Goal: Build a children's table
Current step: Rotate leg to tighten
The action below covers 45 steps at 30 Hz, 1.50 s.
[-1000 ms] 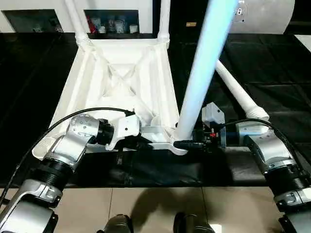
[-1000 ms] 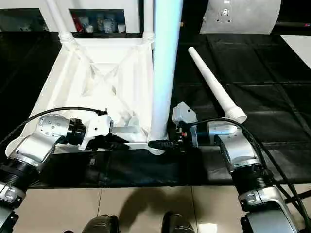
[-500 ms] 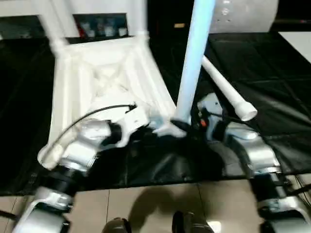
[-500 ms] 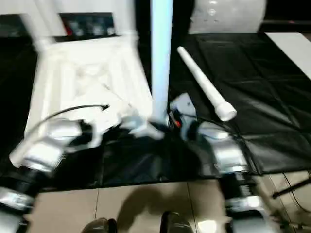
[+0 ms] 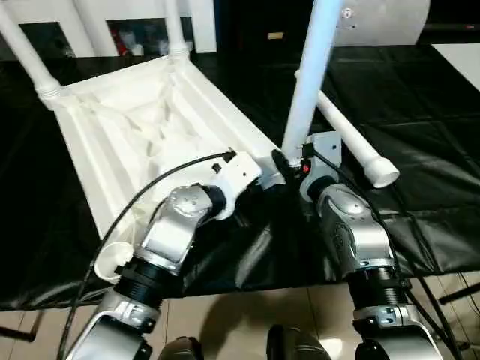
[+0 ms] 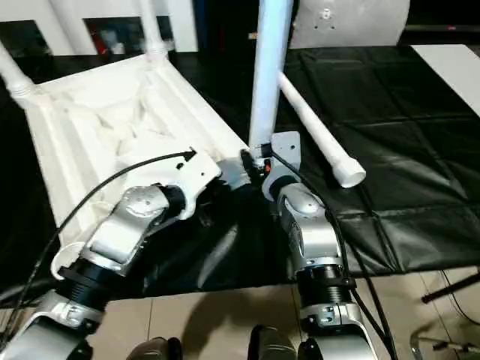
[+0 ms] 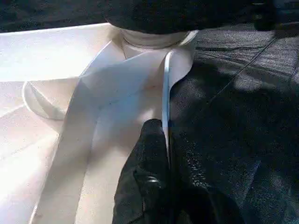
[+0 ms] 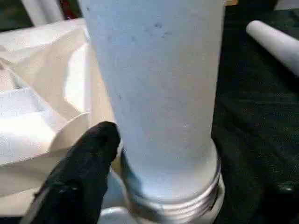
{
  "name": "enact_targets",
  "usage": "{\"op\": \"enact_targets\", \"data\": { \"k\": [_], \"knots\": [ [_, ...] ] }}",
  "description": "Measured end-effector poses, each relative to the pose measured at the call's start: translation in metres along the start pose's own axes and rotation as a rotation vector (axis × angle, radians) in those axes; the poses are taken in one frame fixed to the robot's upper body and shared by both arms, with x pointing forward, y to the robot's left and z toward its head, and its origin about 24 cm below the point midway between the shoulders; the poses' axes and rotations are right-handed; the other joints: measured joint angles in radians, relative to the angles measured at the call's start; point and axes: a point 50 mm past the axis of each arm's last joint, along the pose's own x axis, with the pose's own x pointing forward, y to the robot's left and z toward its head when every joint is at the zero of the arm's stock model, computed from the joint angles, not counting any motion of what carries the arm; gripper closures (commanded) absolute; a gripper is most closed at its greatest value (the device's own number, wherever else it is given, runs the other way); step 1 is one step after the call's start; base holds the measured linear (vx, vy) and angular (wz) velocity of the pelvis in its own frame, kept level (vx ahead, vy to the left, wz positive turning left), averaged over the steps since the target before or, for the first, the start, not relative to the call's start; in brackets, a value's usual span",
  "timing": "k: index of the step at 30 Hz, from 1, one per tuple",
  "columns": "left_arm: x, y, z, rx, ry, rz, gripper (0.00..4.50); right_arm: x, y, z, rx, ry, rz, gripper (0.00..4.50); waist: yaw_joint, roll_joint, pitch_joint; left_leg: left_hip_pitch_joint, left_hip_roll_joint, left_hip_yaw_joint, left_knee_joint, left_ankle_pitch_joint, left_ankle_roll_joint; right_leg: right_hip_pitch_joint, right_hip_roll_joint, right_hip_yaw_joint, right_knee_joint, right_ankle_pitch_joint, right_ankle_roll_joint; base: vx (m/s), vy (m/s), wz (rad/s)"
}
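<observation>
The children's table lies upside down on the black mat, its white ribbed top [image 5: 135,127] angled away to the left. Two legs [image 5: 26,52] [image 5: 174,30] stand in the far corner sockets. A third leg [image 5: 307,82] rises from the near right corner socket, its threaded collar [image 8: 173,196] seated there. My right gripper [image 5: 289,161] is at the base of this leg. My left gripper [image 7: 166,149] is shut on the top's thin rim [image 7: 166,93] just beside that corner. A loose leg [image 5: 349,139] lies on the mat to the right. The near left socket [image 5: 112,259] holds nothing.
The black mat [image 5: 420,112] spreads out to the right and back. Its front edge meets beige floor tiles [image 5: 240,315] by my feet. A silver panel [image 5: 390,22] and dark shelves with small items [image 5: 127,37] stand along the back.
The table top has swung round, its far end now pointing left, with both grippers staying at the near right corner. The view itself has also shifted. The loose leg lies as before.
</observation>
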Motion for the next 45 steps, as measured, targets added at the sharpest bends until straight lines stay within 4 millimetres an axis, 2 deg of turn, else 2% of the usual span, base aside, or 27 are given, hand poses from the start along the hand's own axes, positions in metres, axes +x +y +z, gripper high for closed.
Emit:
{"op": "enact_targets", "data": {
  "k": [9, 13, 18, 24, 25, 33, 36, 39, 40, 42, 43, 45],
  "knots": [
    [-0.025, 0.020, -0.017, 0.121, -0.005, -0.099, 4.50, -0.020, -0.013, -0.001, -0.140, 0.032, 0.341, 0.06, 0.005, 0.000, 0.000, 0.000, 0.002, 0.000, 0.001, 0.000, 0.000, -0.001, 0.002, 0.000, 0.002, 0.001, -0.001, 0.000, 0.000, 0.00],
    [-0.038, 0.026, -0.024, 0.179, -0.009, -0.212, 4.50, -0.030, -0.021, 0.003, -0.234, 0.055, 0.479, 0.06, 0.018, 0.000, 0.000, -0.001, 0.002, -0.001, 0.002, 0.000, 0.000, -0.001, 0.001, 0.000, 0.002, 0.000, -0.001, 0.000, 0.000, 0.00],
    [-0.047, 0.026, -0.028, 0.207, -0.023, -0.328, 4.50, -0.036, -0.022, 0.003, -0.300, 0.090, 0.610, 0.06, 0.045, 0.000, 0.000, -0.001, 0.001, -0.001, 0.005, 0.000, 0.000, -0.003, 0.000, 0.000, 0.003, 0.001, -0.001, 0.000, 0.000, 0.00],
    [-0.054, 0.030, -0.034, 0.245, -0.027, -0.416, 4.50, -0.042, -0.028, 0.005, -0.360, 0.142, 0.770, 0.06, 0.051, -0.001, 0.000, 0.000, 0.000, -0.001, 0.008, 0.000, 0.000, -0.002, -0.001, 0.000, 0.004, 0.002, -0.003, 0.000, 0.000, 0.00],
    [-0.054, 0.031, -0.034, 0.250, -0.026, -0.425, 4.50, -0.042, -0.027, 0.006, -0.363, 0.142, 0.793, 0.33, 0.051, -0.001, 0.000, 0.000, 0.000, -0.001, 0.008, 0.000, 0.000, -0.002, -0.001, 0.000, 0.004, 0.002, -0.003, 0.000, 0.000, 0.00],
    [-0.054, 0.032, -0.034, 0.283, -0.027, -0.479, 4.50, -0.039, -0.028, 0.008, -0.371, 0.161, 0.868, 0.98, 0.058, -0.002, -0.001, 0.000, 0.000, -0.001, 0.008, 0.000, 0.000, -0.002, -0.001, 0.000, 0.004, 0.002, -0.003, 0.000, 0.000, 0.00],
    [-0.054, 0.032, -0.034, 0.284, -0.034, -0.487, 4.50, -0.039, -0.028, 0.008, -0.373, 0.159, 0.875, 1.33, 0.061, -0.003, -0.002, 0.000, 0.001, -0.001, 0.008, 0.000, 0.000, -0.002, -0.001, 0.000, 0.004, 0.002, -0.003, 0.000, 0.000, 0.00],
    [-0.054, 0.032, -0.035, 0.288, -0.034, -0.493, 4.50, -0.039, -0.029, 0.008, -0.377, 0.156, 0.878, 1.46, 0.063, -0.003, -0.002, 0.000, 0.001, -0.001, 0.008, 0.000, 0.000, -0.002, -0.001, 0.000, 0.004, 0.002, -0.003, 0.000, 0.000, 0.00],
    [-0.054, 0.032, -0.034, 0.289, -0.034, -0.496, 4.50, -0.039, -0.029, 0.008, -0.378, 0.155, 0.878, 1.63, 0.064, -0.003, -0.002, 0.000, 0.001, -0.001, 0.008, 0.000, 0.000, -0.002, -0.001, 0.000, 0.004, 0.002, -0.003, 0.000, 0.000, 0.00],
    [-0.054, 0.032, -0.035, 0.288, -0.032, -0.499, 4.50, -0.039, -0.030, 0.008, -0.378, 0.156, 0.880, 1.63, 0.065, -0.003, -0.002, 0.000, 0.001, -0.001, 0.008, 0.000, 0.000, -0.002, -0.001, 0.000, 0.004, 0.002, -0.003, 0.000, 0.000, 0.00],
    [-0.054, 0.032, -0.035, 0.289, -0.033, -0.500, 4.50, -0.039, -0.030, 0.008, -0.378, 0.156, 0.881, 1.88, 0.065, -0.003, -0.002, 0.000, 0.001, -0.001, 0.008, 0.000, 0.000, -0.002, -0.001, 0.000, 0.004, 0.002, -0.003, 0.000, 0.000, 0.00],
    [-0.054, 0.032, -0.035, 0.292, -0.035, -0.501, 4.50, -0.039, -0.030, 0.007, -0.378, 0.154, 0.882, 1.97, 0.066, -0.003, -0.002, 0.000, 0.001, -0.001, 0.008, 0.000, 0.000, -0.002, -0.001, 0.000, 0.004, 0.002, -0.003, 0.000, 0.000, 0.00]
  ]
}}
